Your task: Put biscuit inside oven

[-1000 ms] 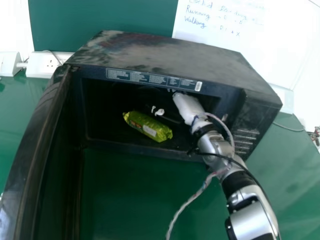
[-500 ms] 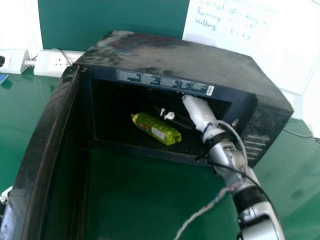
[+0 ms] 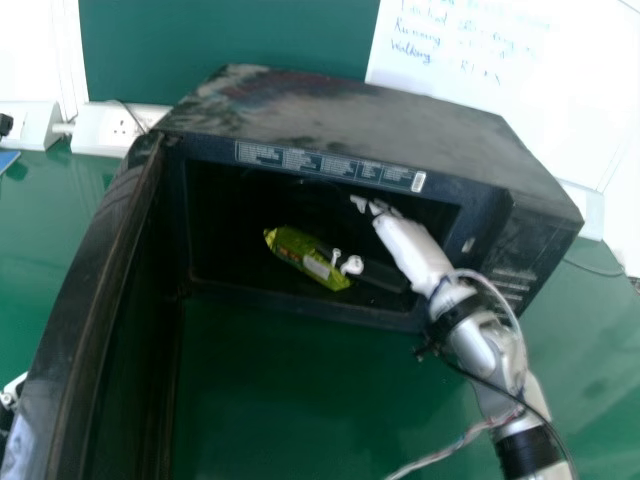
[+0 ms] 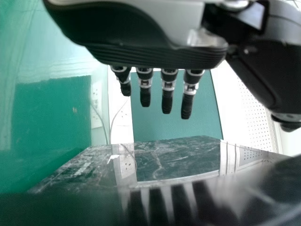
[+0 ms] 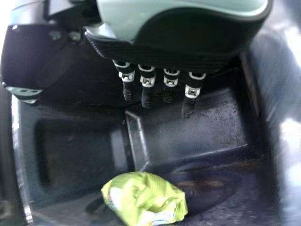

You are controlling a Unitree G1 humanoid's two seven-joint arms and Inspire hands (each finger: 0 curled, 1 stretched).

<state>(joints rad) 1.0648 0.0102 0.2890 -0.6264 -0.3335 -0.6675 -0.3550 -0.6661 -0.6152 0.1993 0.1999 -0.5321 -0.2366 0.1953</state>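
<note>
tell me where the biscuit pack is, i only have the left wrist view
Observer: The green biscuit pack lies on the floor inside the oven.
Operator: ok and where is the right hand
Observer: The right hand is at the oven's opening, with its fingers inside.
Operator: is it gripping the pack
Observer: No, the right wrist view shows the pack apart from those fingers, which are held straight.
</note>
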